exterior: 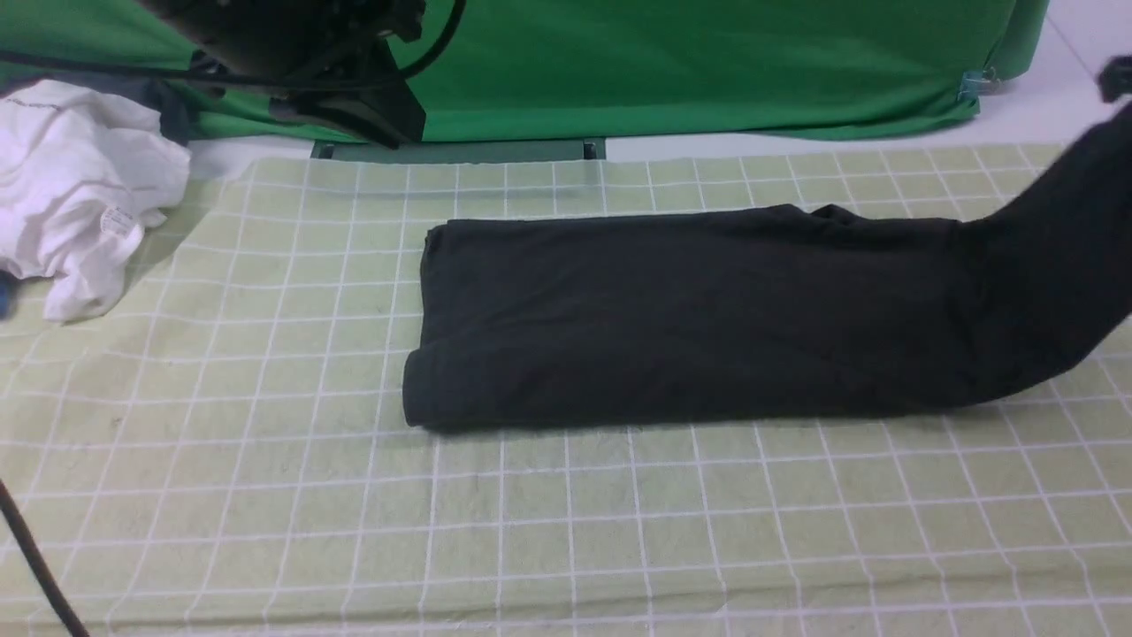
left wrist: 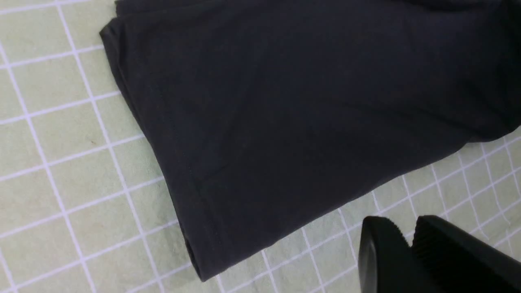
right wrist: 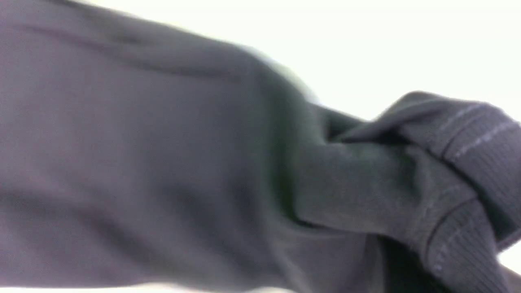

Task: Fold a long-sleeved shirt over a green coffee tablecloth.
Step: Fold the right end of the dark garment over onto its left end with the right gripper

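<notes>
The long-sleeved shirt (exterior: 672,318) is black and lies folded into a long band across the green coffee tablecloth (exterior: 265,495), a pale yellow-green cloth with a white grid. Its right end (exterior: 1061,239) rises off the cloth toward the upper right edge. In the right wrist view, bunched black fabric with a ribbed cuff (right wrist: 460,228) fills the picture and hides my right gripper's fingers, which hold that lifted end. My left gripper (left wrist: 401,221) hangs above the cloth behind the shirt's left end, its toothed fingers together with nothing between them. No print or label shows.
A crumpled white garment (exterior: 80,195) with a small tag lies at the far left of the table. A bright green fabric sheet (exterior: 690,71) hangs along the back. My left arm (exterior: 309,53) hovers high at the back left, with a black cable (exterior: 35,557) at the front left.
</notes>
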